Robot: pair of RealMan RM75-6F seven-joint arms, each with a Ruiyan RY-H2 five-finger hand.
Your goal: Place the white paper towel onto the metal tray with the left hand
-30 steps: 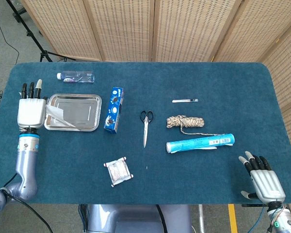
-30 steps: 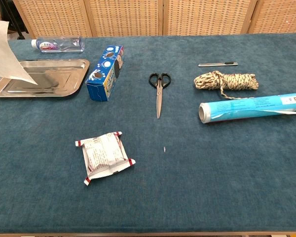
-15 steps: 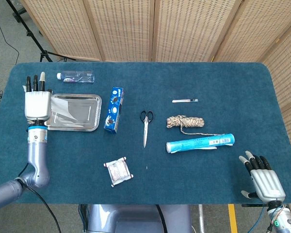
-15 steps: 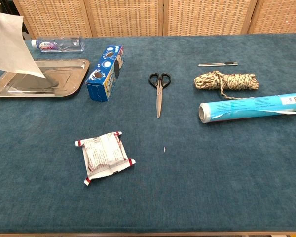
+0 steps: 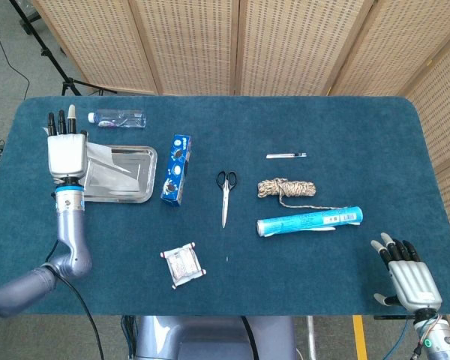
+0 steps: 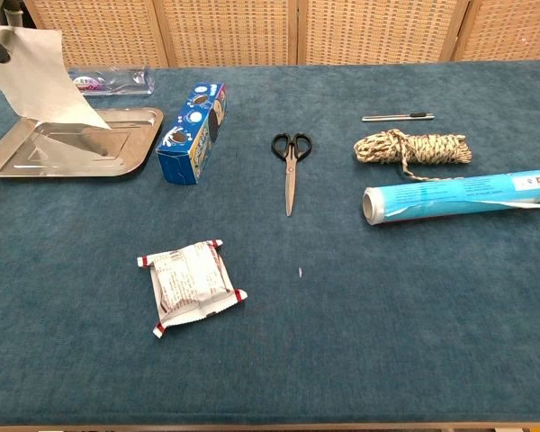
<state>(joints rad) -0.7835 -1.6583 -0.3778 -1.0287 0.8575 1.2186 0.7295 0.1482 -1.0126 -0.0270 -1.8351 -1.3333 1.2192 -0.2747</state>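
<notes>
- Because the task's goal sits at the far left of the worktop (image 5: 232, 292), the left arm has most of the blue surface free behind and beside it; the worktop's left edge lies near the tray, so room for swinging outward on that side looks limited.
- The left hand (image 5: 67, 154) hangs over the left part of the metal tray (image 5: 141, 174), and its fingers (image 5: 62, 120) point away from the robot; I judge it is held high so the sheet can drape down rather than crumple.
- The white paper towel (image 6: 45, 79) hangs from that hand's grasp, pinched at its top corner in the chest view, with its lower tip still above the tray's floor; it is over the tray but not yet laid down and let go.
- The tray's raised rim is what the sheet must clear; the towel's tip already hangs inside it, so lowering and letting go seems all that is left.
- A blue box (image 5: 177, 169) stands just beside the tray's right edge, and a clear bottle (image 5: 118, 118) lies just beyond its far edge, so both hem in any sideways drift.
- The right hand (image 5: 407, 276) rests at the near right corner, fingers spread and holding nothing, well apart from the work.
</notes>
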